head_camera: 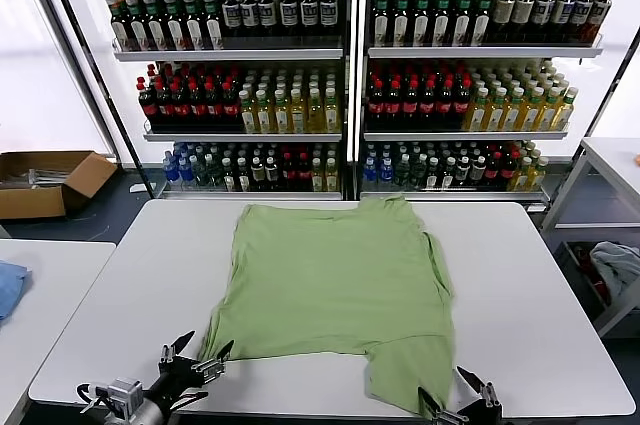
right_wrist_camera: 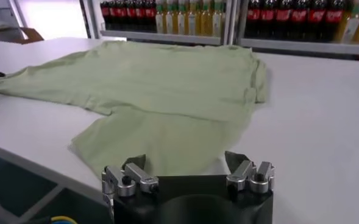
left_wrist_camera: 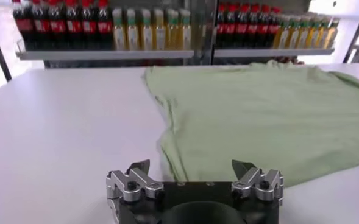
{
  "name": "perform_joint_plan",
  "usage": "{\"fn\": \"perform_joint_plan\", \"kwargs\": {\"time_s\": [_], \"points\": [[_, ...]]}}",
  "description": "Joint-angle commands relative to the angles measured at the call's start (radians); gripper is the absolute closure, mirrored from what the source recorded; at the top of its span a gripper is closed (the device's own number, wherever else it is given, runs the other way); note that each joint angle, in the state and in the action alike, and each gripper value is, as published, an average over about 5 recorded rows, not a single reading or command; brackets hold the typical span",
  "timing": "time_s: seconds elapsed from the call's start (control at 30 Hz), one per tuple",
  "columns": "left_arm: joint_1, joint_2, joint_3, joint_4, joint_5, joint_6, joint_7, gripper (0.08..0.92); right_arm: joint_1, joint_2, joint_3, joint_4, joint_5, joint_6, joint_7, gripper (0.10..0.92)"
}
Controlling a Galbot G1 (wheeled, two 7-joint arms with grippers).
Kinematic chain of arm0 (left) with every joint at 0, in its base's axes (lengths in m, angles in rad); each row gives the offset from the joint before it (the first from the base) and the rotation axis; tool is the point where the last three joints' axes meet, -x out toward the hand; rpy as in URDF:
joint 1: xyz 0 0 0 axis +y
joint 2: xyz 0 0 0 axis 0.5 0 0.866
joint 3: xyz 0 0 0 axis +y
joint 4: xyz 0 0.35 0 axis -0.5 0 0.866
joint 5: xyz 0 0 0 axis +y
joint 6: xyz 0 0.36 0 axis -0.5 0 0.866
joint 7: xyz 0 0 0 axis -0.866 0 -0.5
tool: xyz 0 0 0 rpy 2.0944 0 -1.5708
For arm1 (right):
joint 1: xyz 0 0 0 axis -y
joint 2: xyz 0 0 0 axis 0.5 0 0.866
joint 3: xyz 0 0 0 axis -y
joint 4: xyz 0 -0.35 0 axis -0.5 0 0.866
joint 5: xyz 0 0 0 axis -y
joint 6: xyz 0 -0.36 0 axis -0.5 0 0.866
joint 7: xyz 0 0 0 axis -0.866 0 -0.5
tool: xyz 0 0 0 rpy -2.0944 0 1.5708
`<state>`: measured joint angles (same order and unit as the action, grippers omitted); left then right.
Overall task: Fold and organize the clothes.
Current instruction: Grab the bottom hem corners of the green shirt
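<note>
Lying flat, soft green shirt (head_camera: 335, 295) (faintly creased) drapes smooth white table (head_camera: 540, 295).

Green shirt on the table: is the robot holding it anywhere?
No. The green shirt lies flat on the table. The left gripper and right gripper are open, holding nothing.

The shirt (head_camera: 335, 295) lies spread flat across the middle of the table (head_camera: 530, 295), filling the centre of the frame, one flap hanging toward the lower edge right of centre. At the lower left, the left tool (head_camera: 197, 350) sits just beside the shirt's near corner. At the bottom right, the right tool (head_camera: 455, 393) sits by that lower flap. Behind the table, shelves of bottles (head_camera: 350, 75) span the top. A cardboard box (head_camera: 45, 183) rests on the floor at mid left, and a second table (head_camera: 50, 295) stands at the lower left edge.
</note>
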<state>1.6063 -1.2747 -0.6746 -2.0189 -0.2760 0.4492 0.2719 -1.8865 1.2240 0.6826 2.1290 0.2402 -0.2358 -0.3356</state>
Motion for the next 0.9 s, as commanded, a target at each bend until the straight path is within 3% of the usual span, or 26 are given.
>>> {"fn": "perform_joint_plan", "kwargs": {"time_s": [0.03, 0.63, 0.77, 0.9], "points": [[-0.014, 0.006, 0.048, 0.051, -0.005, 0.042, -0.023, 0.228, -0.014, 0.01, -0.03, -0.009, -0.011, -0.017, 0.017, 0.371], [0.015, -0.006, 0.05, -0.001, -0.004, 0.043, -0.022, 0.745, -0.019, 0.017, -0.012, 0.0, 0.037, 0.077, 0.011, 0.882], [0.038, -0.012, 0.031, -0.049, 0.003, 0.048, -0.023, 0.855, -0.06, 0.024, 0.004, 0.038, 0.046, 0.113, 0.002, 0.918], [0.072, -0.015, 0.008, -0.104, 0.026, 0.047, -0.021, 0.904, -0.118, 0.032, 0.026, 0.087, 0.064, 0.153, -0.004, 0.918]]}}
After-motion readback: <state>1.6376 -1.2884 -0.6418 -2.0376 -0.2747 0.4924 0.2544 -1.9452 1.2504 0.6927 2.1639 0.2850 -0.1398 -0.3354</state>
